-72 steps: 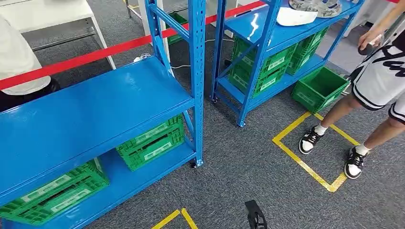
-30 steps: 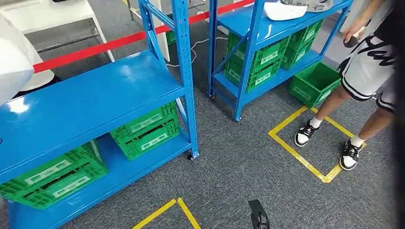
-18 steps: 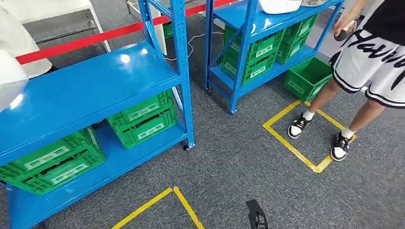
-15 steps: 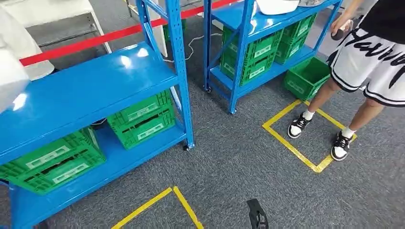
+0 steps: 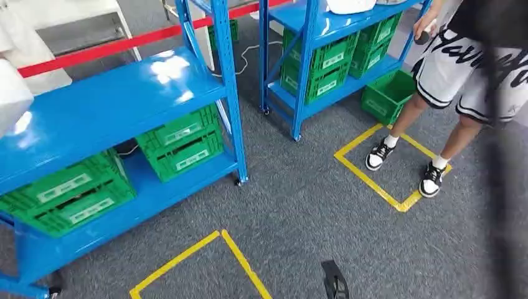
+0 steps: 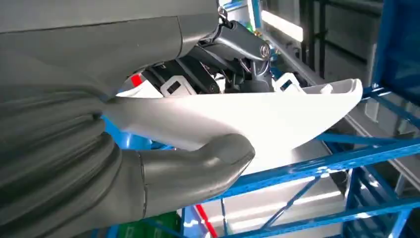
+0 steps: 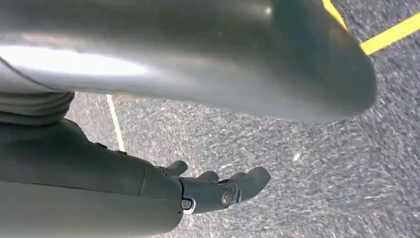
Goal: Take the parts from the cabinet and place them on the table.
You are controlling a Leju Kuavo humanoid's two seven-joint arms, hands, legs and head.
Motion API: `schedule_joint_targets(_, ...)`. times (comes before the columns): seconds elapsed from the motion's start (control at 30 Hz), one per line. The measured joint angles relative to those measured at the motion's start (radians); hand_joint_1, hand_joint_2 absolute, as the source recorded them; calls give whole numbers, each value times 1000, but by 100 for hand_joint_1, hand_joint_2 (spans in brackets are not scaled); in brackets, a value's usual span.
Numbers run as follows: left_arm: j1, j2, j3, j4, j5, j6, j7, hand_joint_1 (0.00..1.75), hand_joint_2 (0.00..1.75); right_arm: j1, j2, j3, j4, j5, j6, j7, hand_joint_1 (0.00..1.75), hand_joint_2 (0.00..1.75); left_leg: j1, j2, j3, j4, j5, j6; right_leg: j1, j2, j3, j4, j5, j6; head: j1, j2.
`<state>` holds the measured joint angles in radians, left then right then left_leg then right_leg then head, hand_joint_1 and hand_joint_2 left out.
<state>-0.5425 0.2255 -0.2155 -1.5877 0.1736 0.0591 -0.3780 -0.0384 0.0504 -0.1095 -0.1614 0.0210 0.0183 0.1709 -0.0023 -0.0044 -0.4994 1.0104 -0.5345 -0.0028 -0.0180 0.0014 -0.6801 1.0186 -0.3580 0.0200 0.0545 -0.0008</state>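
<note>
My left hand grips a white curved shell part, thumb under it and dark fingers over its upper side. The same white part pokes in at the left edge of the head view, above the near blue cabinet's shelf. More white parts lie on top of the far blue cabinet. My right hand hangs over the grey carpet, its fingers loosely apart and holding nothing.
Green crates fill both cabinets' lower shelves, and one stands on the floor. A person stands in a yellow taped square. Another taped square lies near me. A red barrier band and a white table are behind.
The whole picture has shifted left and upward, so the camera has moved. More carpet and the near yellow square show now. The white part stays in my left hand.
</note>
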Motion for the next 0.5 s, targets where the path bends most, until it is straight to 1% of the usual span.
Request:
schedule_joint_targets(0.03, -3, 0, 0, 3, 0, 0, 0, 175, 175, 1, 0, 0, 0, 0, 0, 2, 0, 0, 5, 9, -10, -4, 16, 11, -5, 2, -9, 14, -26, 3, 1, 0)
schedule_joint_targets(0.07, -4, 0, -1, 5, 1, 0, 0, 175, 175, 2, 1, 0, 0, 0, 0, 2, 0, 0, 5, 8, -24, -4, 28, 19, -3, 1, -24, 50, -85, 6, 3, 0)
schedule_joint_targets(0.1, -3, 0, -1, 5, 2, 0, -1, 175, 175, 2, 2, 0, 0, 2, 0, 1, 0, 0, 5, 8, -35, -2, 40, 22, -4, 1, -43, 112, -152, 9, 3, 0)
schedule_joint_targets(0.13, -2, 2, -1, 5, 4, 0, 0, 175, 175, 2, 2, 0, 0, 7, 0, 0, 0, 0, 4, 8, -51, -1, 53, 24, -2, 1, -62, 186, -207, 11, 3, 0)
schedule_joint_targets(0.17, 0, 5, -1, 7, 10, 1, -2, 175, 175, 2, 2, 0, 0, 11, 0, -1, 0, 0, 2, 9, -69, 0, 67, 26, -2, 1, -76, 259, -240, 13, 3, 0)
schedule_joint_targets(0.2, 5, 8, -1, 8, 13, 2, -3, 175, 175, 2, 2, 0, 0, 13, 0, -1, 0, 0, 0, 8, -89, 3, 81, 26, -1, 1, -78, 313, -239, 13, 3, 0)
schedule_joint_targets(0.23, 11, 11, -1, 8, 16, 3, -4, 175, 175, 2, 2, 0, 0, 16, 0, -1, 0, 0, -1, 8, -107, 6, 92, 24, 0, 1, -62, 319, -211, 12, 3, 0)
schedule_joint_targets(0.27, 16, 15, -1, 8, 21, 4, -7, 175, 175, 1, 2, 0, 0, 18, 0, -1, 0, 0, -1, 8, -126, 12, 102, 22, 1, 1, -22, 285, -169, 8, 3, 0)
schedule_joint_targets(0.3, 18, 18, -1, 8, 22, 4, -10, 175, 175, 1, 2, 0, 0, 18, 0, -1, 0, 0, -1, 8, -143, 17, 111, 19, 3, 1, 30, 223, -142, 3, 3, 0)
schedule_joint_targets(0.33, 18, 19, 0, 7, 23, 4, -10, 175, 175, 0, 2, 0, 0, 18, 0, -1, 0, 0, -1, 8, -157, 23, 120, 16, 5, 1, 95, 140, -140, -2, 3, 0)
schedule_joint_targets(0.37, 20, 19, 0, 3, 24, 4, -11, 175, 175, -3, 2, 0, 0, 19, 0, -2, 0, 0, -5, 8, -168, 29, 126, 10, 10, 1, 159, 45, -187, -9, 5, 0)
schedule_joint_targets(0.4, 21, 19, 0, -1, 24, 4, -12, 175, 175, -5, 2, 0, -1, 20, 0, -6, 0, 0, -5, 9, -172, 32, 134, 5, 13, 2, 174, 12, -197, -14, 3, 0)
schedule_joint_targets(0.43, 22, 19, 0, -1, 24, 5, -12, 175, 175, -3, 2, 0, -1, 21, 0, -7, 0, 0, -5, 10, -169, 28, 143, 0, 14, 3, 167, 8, -189, -17, 6, 0)
schedule_joint_targets(0.47, 23, 17, -1, -2, 23, 5, -13, 175, 175, -3, 2, 0, -1, 21, 0, -6, 0, 0, -1, 10, -170, 22, 155, -7, 15, 3, 162, 11, -185, -23, 6, 0)
schedule_joint_targets(0.5, 24, 15, -2, -2, 21, 5, -11, 175, 175, -2, 2, 0, -1, 20, 0, -6, 0, 0, -3, 8, -171, 16, 166, -14, 14, 3, 153, 5, -172, -32, 6, 0)
